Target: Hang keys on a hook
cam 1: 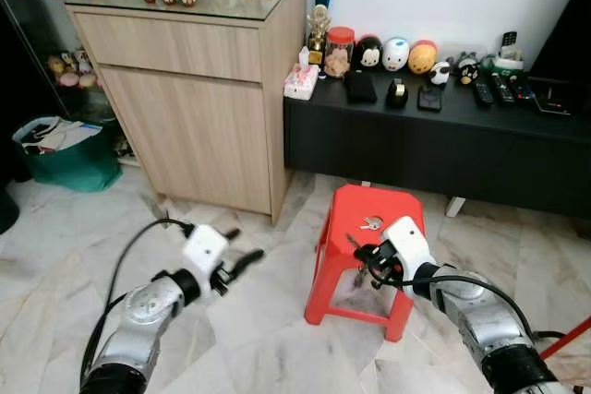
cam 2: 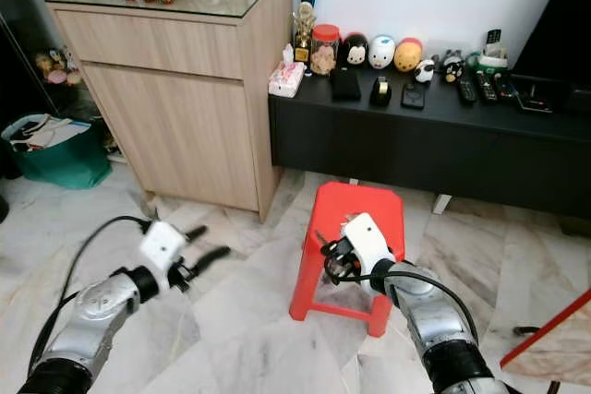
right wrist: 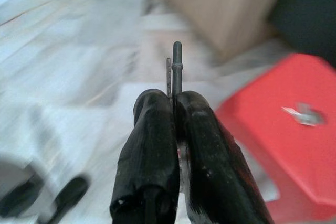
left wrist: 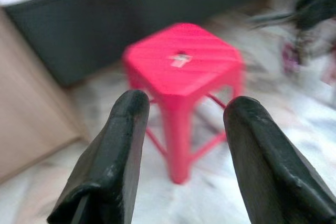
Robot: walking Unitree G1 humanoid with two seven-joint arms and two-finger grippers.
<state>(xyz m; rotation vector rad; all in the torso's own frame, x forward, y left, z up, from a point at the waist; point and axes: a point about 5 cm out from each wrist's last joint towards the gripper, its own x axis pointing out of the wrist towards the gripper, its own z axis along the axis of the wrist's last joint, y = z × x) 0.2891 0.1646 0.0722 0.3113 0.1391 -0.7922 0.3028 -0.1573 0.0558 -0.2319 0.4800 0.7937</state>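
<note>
Right gripper [right wrist: 173,109] clamped on keys [right wrist: 175,72], shafts pointing straight out beyond fingertips, beside red stool [cam 1: 369,219]. Left gripper [left wrist: 184,140] fingers apart.

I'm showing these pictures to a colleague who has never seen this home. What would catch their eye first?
The bright red stool on the pale marble floor stands out most, in front of the black TV bench, with a small metal piece lying on its seat. Over its front edge the right gripper is shut on the keys. The left gripper hovers open over the floor to the stool's left, near the wooden cabinet.
</note>
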